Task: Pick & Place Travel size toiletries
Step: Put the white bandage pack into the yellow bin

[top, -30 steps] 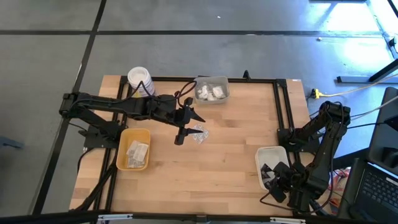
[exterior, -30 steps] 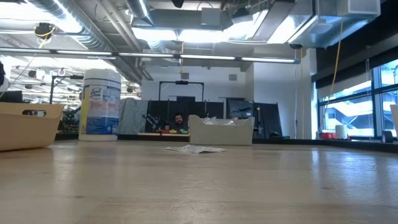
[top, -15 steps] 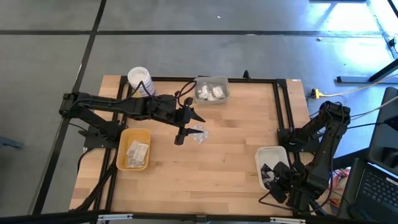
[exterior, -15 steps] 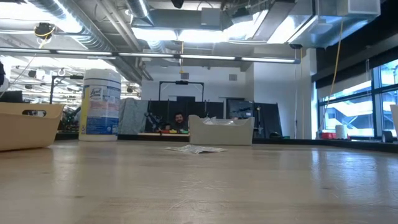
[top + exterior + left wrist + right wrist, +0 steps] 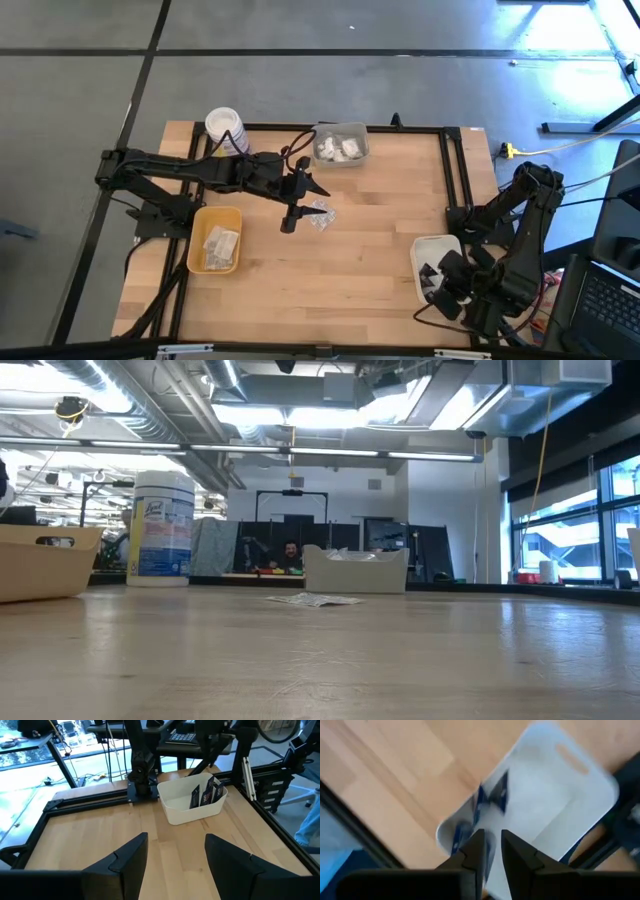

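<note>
the high view looks straight down from well above on the whole wooden table (image 5: 330,270), while the low view sits at the tabletop's own height and looks level across the boards into the room behind, close to the wood. the left wrist view looks forward and downward across the table toward the white tray (image 5: 192,802) near the far frame, and the right wrist view looks down on that same white tray (image 5: 555,795) from close above it. the tray also shows in the high view, and the clear tray (image 5: 340,145) shows in both high and low views.
</note>
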### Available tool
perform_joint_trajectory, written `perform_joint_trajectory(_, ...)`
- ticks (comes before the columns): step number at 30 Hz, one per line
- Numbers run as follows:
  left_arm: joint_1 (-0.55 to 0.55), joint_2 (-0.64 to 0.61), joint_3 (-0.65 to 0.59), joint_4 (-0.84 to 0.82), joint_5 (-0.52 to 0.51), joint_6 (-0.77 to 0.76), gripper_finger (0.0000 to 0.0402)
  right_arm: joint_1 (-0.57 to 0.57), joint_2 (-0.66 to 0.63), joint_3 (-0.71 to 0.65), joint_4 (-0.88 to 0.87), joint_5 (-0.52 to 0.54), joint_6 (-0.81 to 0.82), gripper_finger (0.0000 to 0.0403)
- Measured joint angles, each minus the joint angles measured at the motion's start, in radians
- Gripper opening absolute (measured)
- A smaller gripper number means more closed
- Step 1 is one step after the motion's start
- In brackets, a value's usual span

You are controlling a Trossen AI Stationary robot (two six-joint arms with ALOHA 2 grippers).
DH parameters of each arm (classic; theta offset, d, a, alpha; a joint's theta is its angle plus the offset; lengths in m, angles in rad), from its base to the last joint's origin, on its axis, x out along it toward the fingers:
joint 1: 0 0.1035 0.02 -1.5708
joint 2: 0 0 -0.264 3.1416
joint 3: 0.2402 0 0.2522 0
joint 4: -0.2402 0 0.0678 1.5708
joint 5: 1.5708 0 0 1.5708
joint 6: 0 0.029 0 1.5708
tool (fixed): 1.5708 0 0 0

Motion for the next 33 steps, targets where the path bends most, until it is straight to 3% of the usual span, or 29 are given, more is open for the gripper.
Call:
perform_joint_trajectory(9, 0.001, 0.000, 0.000, -0.014, -0.021, 0.005, 0.0196, -0.077, 0.000, 0.041, -0.101, 0.193, -0.152, 0.0050)
perform_joint_trajectory(23, 0.005, 0.041, -0.001, -0.147, -0.235, -0.038, 0.0194, -0.306, -0.029, 0.041, -0.100, 0.508, -0.543, 0.0068)
perform_joint_trajectory(27, 0.006, 0.073, 0.001, -0.171, -0.258, -0.069, 0.0194, -0.363, -0.063, 0.041, -0.056, 0.599, -0.642, 0.0076)
perform_joint_trajectory(33, 0.033, 0.126, 0.000, -0.225, -0.277, -0.116, 0.0194, -0.457, -0.111, 0.041, 0.086, 0.636, -0.875, 0.0085)
